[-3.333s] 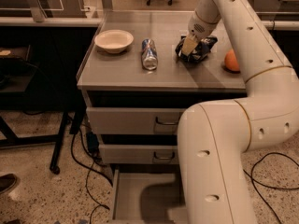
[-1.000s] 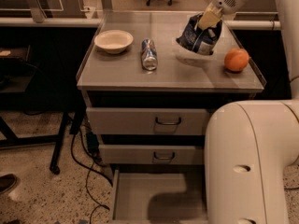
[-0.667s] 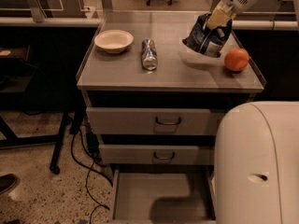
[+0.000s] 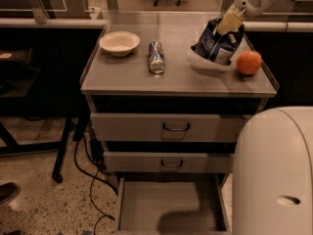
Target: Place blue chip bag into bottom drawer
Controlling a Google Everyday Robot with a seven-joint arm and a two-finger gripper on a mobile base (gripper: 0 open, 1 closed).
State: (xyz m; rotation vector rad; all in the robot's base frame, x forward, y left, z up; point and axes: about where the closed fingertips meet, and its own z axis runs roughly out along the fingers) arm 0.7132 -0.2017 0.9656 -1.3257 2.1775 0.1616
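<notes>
One pincer (image 4: pixel 224 29) up near the far right corner of the worktop (image 4: pixel 132 77), closed tight on the top edge of the blue chip bag (image 4: pixel 217 45). Yellowish fingers (image 4: pixel 230 19) slanting down from the white arm into the crumpled foil. Bag hanging tilted beneath them, seemingly just clear of the surface, a pale patch on the worktop under it. Just beside an orange (image 4: pixel 249 62) at the right edge; cannot tell whether touching.

Against 3.3 s ago: bag no longer lying on the worktop but raised, and carried toward the right edge, closer to the orange. Against 1.0 s ago: a little further right, at much the same height. Against 0.7 s ago: hardly any shift.

Far less of the white robot body (image 4: pixel 274 170) in sight than 3.3 s ago, now only in the lower right of the view.

Unmoved throughout: a cream bowl (image 4: pixel 120 43) toward the far left corner, and a blue-and-silver can (image 4: pixel 156 57) lying on its side near the middle of the worktop.

Below the front edge, two upper drawers (image 4: pixel 137 127) shut, each with a dark wire handle. Under them the bottom drawer (image 4: pixel 168 207) pulled out as before, flat grey floor showing, a shadow over its right part. Well apart from the bag.
</notes>
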